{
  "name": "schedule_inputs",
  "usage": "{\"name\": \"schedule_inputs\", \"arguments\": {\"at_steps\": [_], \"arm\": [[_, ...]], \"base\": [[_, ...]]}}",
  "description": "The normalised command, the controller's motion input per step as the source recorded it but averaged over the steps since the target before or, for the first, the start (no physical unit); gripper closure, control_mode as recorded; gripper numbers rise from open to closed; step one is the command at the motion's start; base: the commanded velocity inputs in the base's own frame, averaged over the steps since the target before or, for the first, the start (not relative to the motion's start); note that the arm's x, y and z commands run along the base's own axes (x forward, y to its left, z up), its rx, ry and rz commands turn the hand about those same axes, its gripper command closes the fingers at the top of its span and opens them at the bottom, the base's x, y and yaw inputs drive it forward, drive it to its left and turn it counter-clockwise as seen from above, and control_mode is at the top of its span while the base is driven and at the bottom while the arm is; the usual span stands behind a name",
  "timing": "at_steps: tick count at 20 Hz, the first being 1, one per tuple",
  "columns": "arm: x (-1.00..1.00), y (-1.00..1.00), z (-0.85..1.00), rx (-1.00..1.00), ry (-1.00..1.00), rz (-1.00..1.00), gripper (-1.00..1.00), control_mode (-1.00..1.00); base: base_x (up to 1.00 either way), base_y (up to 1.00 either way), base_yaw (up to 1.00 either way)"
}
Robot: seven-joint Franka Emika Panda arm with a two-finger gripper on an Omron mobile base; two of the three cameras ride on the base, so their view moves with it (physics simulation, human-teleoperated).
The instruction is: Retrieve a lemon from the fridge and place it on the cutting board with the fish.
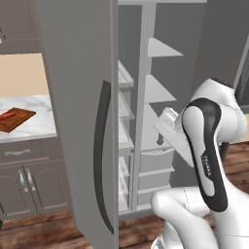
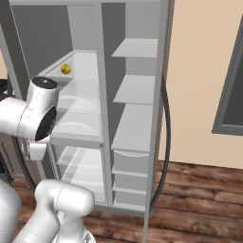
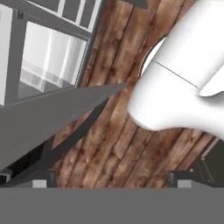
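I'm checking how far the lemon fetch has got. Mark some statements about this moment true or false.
1. The fridge stands open. True.
2. The lemon lies on the cutting board. False: it sits on an upper fridge shelf.
3. The fish lies on the cutting board. True.
4. The tool grips the lemon. False: its fingers stand wide apart with nothing between them, over the wooden floor.

Both base views face the open fridge (image 1: pixel 146 121) interior closely from either side; the hand view looks down beside its door.
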Motion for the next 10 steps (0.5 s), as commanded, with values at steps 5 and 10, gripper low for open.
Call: {"name": "schedule_inputs", "arguments": {"at_steps": [5,10], "arm": [[0.97,0.34,-0.42,0.25,0.08,0.12,-1.0,-1.0],[0.51,0.65,-0.23,0.04,0.0,0.09,-1.0,-1.0]], "base": [[0.0,0.0,0.0],[0.0,0.0,0.0]]}}
